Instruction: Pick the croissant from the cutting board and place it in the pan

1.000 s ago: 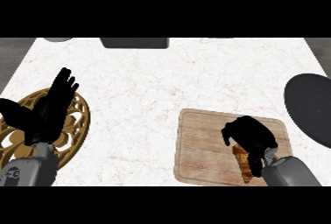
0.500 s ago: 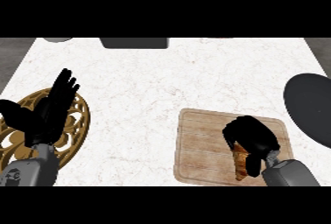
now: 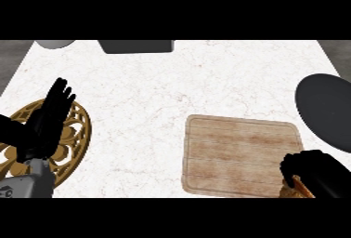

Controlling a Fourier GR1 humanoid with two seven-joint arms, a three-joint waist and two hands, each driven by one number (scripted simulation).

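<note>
Only a sliver of the croissant (image 3: 299, 185) shows, an orange-brown edge at the lower right of the frame, tucked under the curled black fingers of the right hand (image 3: 316, 173). That hand is closed round it, at the lower right corner of the cutting board (image 3: 237, 153), which lies bare and pale in the lower middle-right. I cannot tell from this view whether the pastry is lifted off the wood or touching it.

To do this step well, I judge the hand should carry the croissant up clear of the board before it travels, so it does not drag on the board's edge. The pan (image 3: 328, 111) is the dark round shape at the right edge, just above and to the right of the board, so the path is short: up the frame and slightly right. Best to bring the hand over the pan's middle, not its near rim, lower it, and only then uncurl the fingers, since a soft pastry released at the rim could tip back out onto the white table (image 3: 171, 88).

Away at the lower left, the left hand (image 3: 42, 128) rests open with fingers up over a gold openwork trivet (image 3: 72, 144). A dark rectangular object (image 3: 136, 46) and a grey round one (image 3: 55, 43) sit at the upper left.
</note>
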